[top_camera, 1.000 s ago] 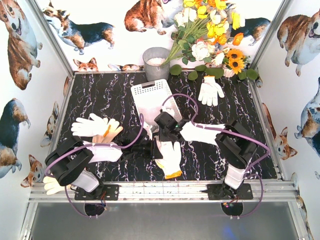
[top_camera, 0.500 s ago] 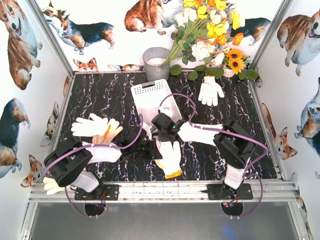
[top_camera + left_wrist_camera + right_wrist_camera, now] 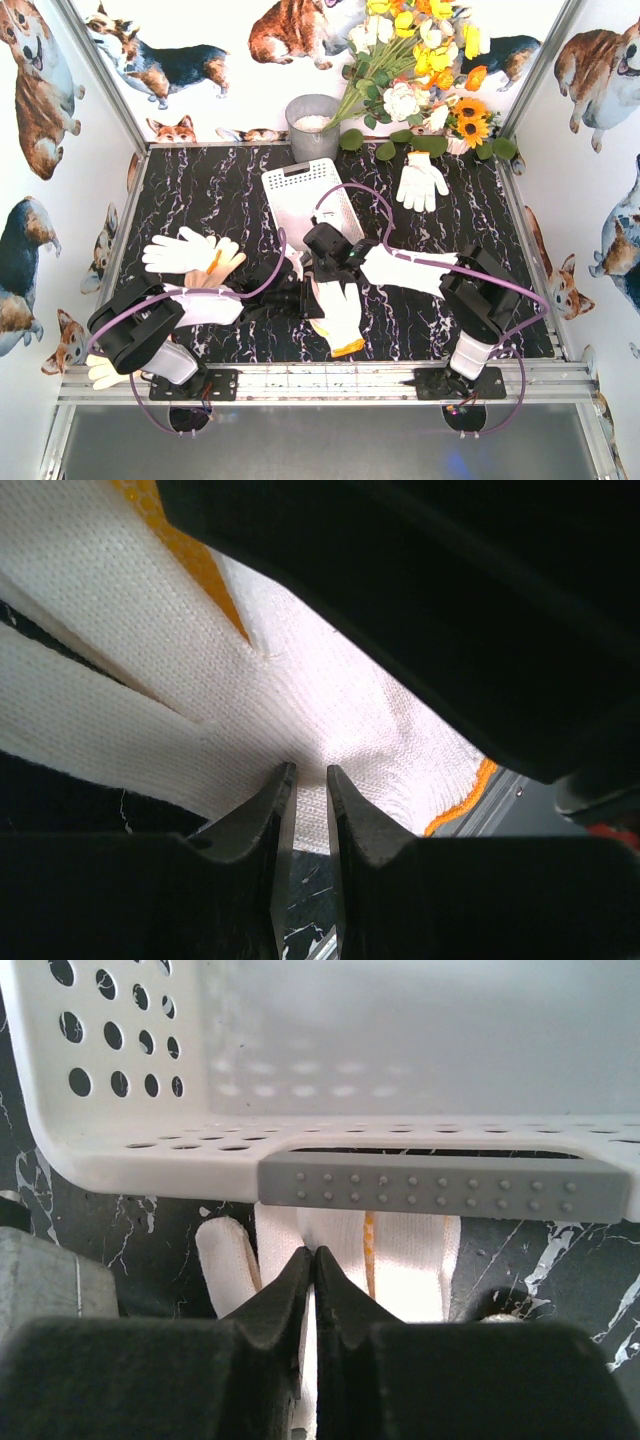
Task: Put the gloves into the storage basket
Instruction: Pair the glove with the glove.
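Note:
A white glove with an orange cuff (image 3: 340, 318) lies on the black table just in front of the white storage basket (image 3: 288, 180). My left gripper (image 3: 303, 298) sits at the glove's left edge, its jaws nearly together on a fold of the knit (image 3: 150, 680); the gripper shows in the left wrist view (image 3: 305, 770). My right gripper (image 3: 327, 262) is shut on the glove's finger end (image 3: 410, 1260), close under the basket's near rim (image 3: 150, 1150); the gripper shows in the right wrist view (image 3: 315, 1252). The basket holds nothing visible.
Another white glove (image 3: 422, 180) lies at the back right. Two gloves (image 3: 190, 252) lie at the left, and one (image 3: 105, 370) by the left arm's base. A grey bucket (image 3: 312, 125) and flowers (image 3: 415, 80) stand at the back wall.
My right gripper has shifted slightly left over the glove's finger end. The left arm and the glove have hardly moved.

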`<state>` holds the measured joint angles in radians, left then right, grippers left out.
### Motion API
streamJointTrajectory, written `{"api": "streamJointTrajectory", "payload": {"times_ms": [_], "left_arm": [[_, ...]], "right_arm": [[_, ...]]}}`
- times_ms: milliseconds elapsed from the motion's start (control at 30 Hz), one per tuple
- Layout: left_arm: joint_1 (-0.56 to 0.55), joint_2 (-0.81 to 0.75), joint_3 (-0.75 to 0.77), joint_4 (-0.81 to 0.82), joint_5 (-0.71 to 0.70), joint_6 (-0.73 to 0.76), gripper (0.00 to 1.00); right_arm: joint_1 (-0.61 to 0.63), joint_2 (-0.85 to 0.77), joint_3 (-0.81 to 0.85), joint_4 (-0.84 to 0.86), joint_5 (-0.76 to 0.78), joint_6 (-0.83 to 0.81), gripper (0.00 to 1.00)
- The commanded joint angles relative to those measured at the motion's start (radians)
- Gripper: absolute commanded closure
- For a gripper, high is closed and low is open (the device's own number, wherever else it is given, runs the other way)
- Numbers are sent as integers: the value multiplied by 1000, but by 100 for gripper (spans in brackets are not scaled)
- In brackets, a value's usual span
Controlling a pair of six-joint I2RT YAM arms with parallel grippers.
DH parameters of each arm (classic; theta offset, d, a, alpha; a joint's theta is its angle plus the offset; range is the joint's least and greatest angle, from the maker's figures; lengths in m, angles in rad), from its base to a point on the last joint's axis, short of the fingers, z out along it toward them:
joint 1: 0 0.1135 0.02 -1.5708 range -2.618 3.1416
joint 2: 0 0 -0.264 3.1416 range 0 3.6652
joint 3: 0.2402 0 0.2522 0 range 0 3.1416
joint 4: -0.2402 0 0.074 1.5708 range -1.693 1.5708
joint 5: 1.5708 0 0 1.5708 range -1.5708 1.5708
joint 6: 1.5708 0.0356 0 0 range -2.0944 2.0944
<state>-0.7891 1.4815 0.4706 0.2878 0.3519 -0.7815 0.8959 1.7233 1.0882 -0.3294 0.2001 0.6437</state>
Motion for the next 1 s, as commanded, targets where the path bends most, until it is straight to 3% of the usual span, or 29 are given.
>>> {"api": "streamJointTrajectory", "payload": {"times_ms": [0, 167, 333, 733, 967], "left_arm": [[-4, -14, -14, -32, -10, 11, 86], [-4, -44, -22, -32, -10, 14, 81], [-6, -125, -32, -37, -1, 17, 66], [-57, -279, 73, -270, -21, 113, 58], [-134, -178, 133, -242, 22, 140, 68]], "right_arm": [[3, 20, 10, 67, -8, -6, 91], [3, -15, 5, 73, -12, -20, 67], [3, -136, -23, 59, -14, -36, 54], [-20, -481, -197, -223, -61, 73, 50], [-29, -763, -440, -222, -178, 265, 49]]}}
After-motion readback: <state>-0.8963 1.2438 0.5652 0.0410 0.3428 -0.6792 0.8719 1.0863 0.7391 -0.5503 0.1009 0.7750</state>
